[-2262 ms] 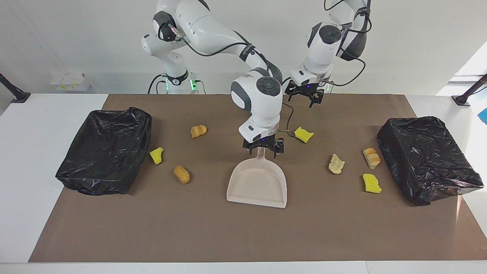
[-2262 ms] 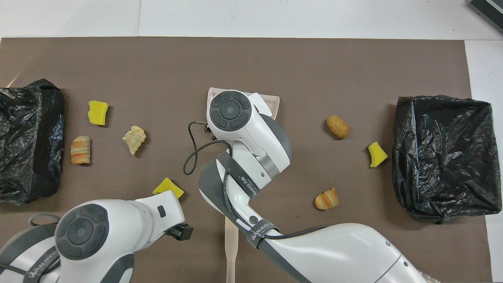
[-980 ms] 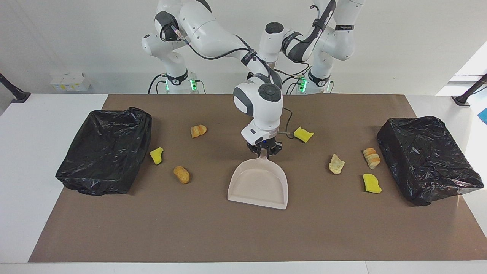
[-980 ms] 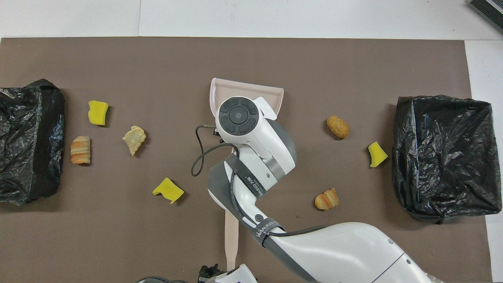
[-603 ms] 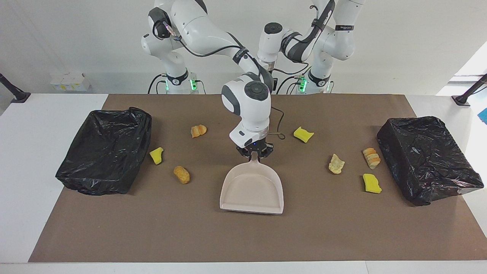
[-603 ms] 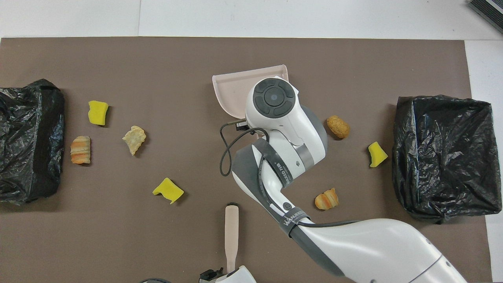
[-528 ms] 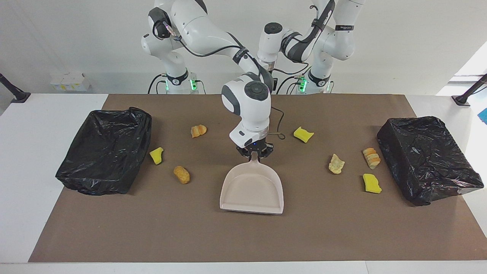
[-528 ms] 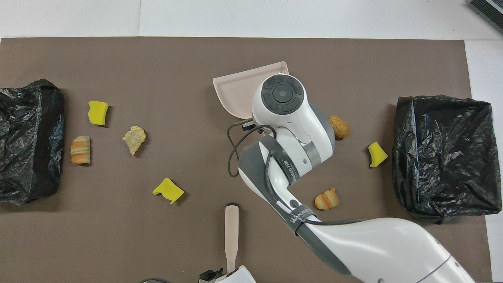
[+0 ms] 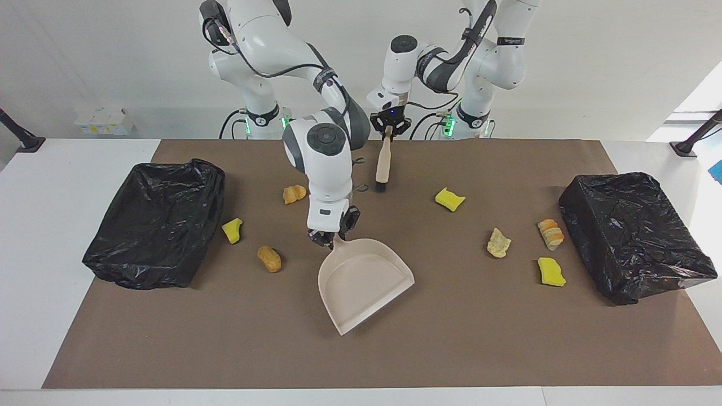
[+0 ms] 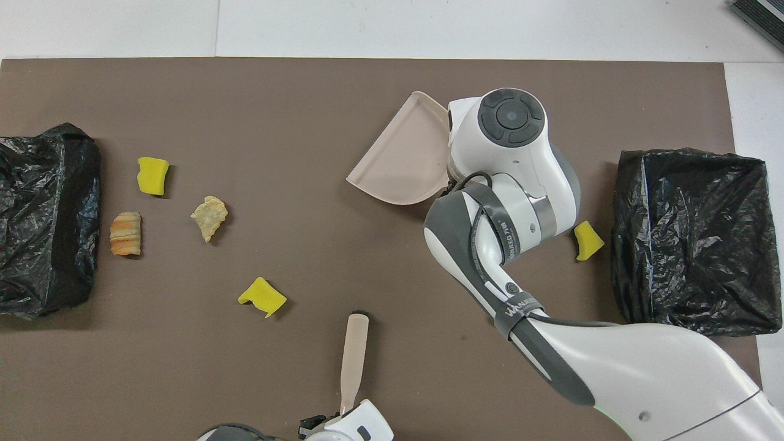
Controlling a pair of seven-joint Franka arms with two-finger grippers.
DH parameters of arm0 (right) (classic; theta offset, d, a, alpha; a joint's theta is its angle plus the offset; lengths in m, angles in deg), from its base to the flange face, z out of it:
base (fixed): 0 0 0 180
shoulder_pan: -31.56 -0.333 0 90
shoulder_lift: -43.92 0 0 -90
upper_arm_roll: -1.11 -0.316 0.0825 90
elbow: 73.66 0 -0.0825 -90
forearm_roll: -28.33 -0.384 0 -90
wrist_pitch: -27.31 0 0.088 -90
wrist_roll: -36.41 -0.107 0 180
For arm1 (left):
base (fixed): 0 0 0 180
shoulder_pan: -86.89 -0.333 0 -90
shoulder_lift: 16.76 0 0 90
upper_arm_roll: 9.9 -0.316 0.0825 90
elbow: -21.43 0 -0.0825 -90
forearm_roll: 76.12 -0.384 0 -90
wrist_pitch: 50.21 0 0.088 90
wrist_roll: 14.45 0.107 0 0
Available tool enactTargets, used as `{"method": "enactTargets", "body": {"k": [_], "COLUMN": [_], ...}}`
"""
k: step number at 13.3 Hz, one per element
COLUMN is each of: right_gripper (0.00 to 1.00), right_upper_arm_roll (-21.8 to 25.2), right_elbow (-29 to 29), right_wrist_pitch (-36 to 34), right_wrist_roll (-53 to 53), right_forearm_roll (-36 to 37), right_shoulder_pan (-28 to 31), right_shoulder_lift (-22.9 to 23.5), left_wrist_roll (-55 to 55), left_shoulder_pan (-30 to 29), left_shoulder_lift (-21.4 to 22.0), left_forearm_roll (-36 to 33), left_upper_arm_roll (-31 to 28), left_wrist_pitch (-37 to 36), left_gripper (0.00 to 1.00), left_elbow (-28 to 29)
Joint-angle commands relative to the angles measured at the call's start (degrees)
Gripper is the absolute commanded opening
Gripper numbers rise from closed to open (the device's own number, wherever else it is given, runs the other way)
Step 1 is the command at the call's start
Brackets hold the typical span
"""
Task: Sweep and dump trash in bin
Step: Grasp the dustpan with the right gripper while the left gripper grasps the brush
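My right gripper [image 9: 333,237] is shut on the handle of the beige dustpan [image 9: 364,285], whose mouth faces away from the robots and toward the left arm's end; the pan also shows in the overhead view [image 10: 404,160]. My left gripper [image 9: 388,128] is shut on the handle of the beige brush [image 9: 383,163], near the robots' edge of the mat. Trash lies on the mat: a yellow wedge [image 9: 232,230], a brown lump [image 9: 269,258], a bread lump [image 9: 294,193], a yellow wedge [image 9: 449,199], a pale lump [image 9: 498,242], a striped bread lump [image 9: 550,234] and a yellow wedge [image 9: 551,272].
A black-bagged bin [image 9: 155,223] stands at the right arm's end of the brown mat and another black-bagged bin [image 9: 634,237] at the left arm's end. In the overhead view the right arm covers the brown and bread lumps.
My right gripper has swung the dustpan toward the right arm's end and turned its mouth toward the left arm's end. The brush has tilted slightly in my left gripper.
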Motion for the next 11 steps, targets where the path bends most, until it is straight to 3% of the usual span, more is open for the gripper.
{"method": "enactTargets", "body": {"k": [1, 3, 4, 6, 11], "right_gripper": [0.0, 0.0, 0.0, 0.0, 0.0], "right_upper_arm_roll": [-0.71, -0.8, -0.8, -0.8, -0.71], "right_elbow": [1.39, 2.09, 2.7, 3.59, 5.08], "right_wrist_pitch": [-2.21, -3.01, -3.62, -4.76, -5.74], "right_wrist_roll": [12.95, 27.87, 30.28, 31.44, 31.36], "right_forearm_roll": [0.51, 0.52, 0.52, 0.78, 2.36], "right_shoulder_pan": [0.67, 0.67, 0.06, -0.82, -4.34], "right_shoulder_lift": [-1.92, -2.27, -2.88, -3.68, -5.0], "left_wrist_roll": [-0.06, 0.46, 0.46, 1.42, 12.56], "left_shoulder_pan": [-6.44, -12.58, -16.18, -23.83, -38.94], "left_shoulder_lift": [2.34, 2.26, 2.0, 1.47, -2.48], "left_forearm_roll": [-3.04, -4.8, -5.07, -8.12, -12.62], "left_upper_arm_roll": [0.2, 0.2, 0.2, 0.37, 0.37], "left_wrist_pitch": [-9.49, -14.25, -16.27, -21.1, -21.3], "left_gripper": [0.0, 0.0, 0.0, 0.0, 0.0], "left_elbow": [-5.48, -9.97, -12.16, -16.56, -20.09]}}
